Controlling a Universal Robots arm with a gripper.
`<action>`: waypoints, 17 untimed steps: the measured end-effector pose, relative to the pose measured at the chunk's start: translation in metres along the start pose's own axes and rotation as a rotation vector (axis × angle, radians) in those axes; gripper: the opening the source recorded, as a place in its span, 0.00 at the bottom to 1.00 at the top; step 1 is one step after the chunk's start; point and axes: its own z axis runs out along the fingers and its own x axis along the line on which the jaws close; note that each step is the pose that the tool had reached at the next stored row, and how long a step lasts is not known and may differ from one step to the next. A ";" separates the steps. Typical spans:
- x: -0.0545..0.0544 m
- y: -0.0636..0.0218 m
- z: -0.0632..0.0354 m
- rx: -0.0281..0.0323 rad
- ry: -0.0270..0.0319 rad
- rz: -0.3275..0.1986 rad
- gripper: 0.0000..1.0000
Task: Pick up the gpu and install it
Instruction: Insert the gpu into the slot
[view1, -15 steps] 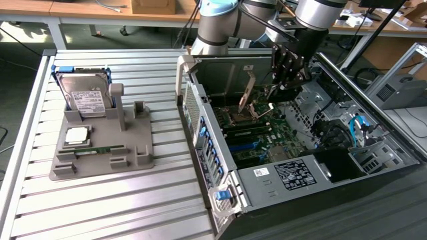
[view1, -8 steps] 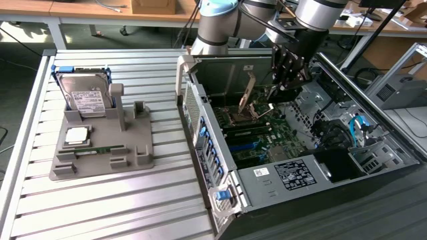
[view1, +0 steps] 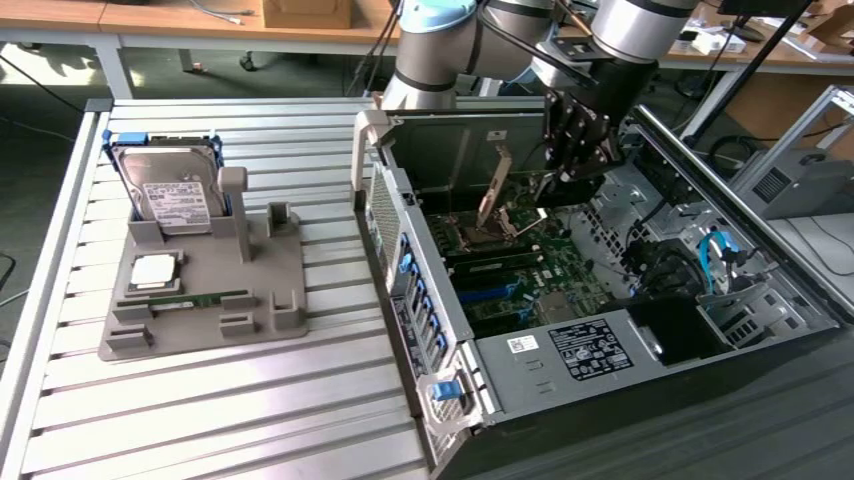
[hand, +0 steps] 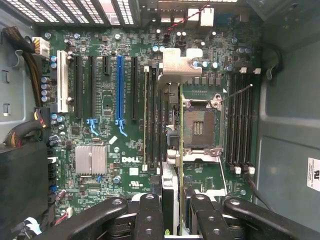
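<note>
While your gripper (hand: 173, 207), half closed, holds the graphics card (hand: 177, 67) over the motherboard (hand: 102, 100), the hard drive (view1: 171, 190) stands at nine o'clock in the exterior view.

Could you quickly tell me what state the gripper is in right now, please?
Gripper: jaws closed on the gpu, which is held edge-on over the motherboard.

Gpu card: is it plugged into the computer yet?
Not yet. Done: the gpu is picked up, pinched in the gripper. In hand: it hangs on edge above the motherboard, inside the open case. Left: it sits in no slot yet, and the long blue slot has no card in it.
</note>
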 end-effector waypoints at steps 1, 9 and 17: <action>0.000 0.0000 0.0000 0.0000 0.0000 0.000 0.27; 0.002 0.0002 0.0002 0.0000 -0.0001 0.000 0.27; 0.004 0.0004 0.0004 0.0000 0.0000 0.000 0.27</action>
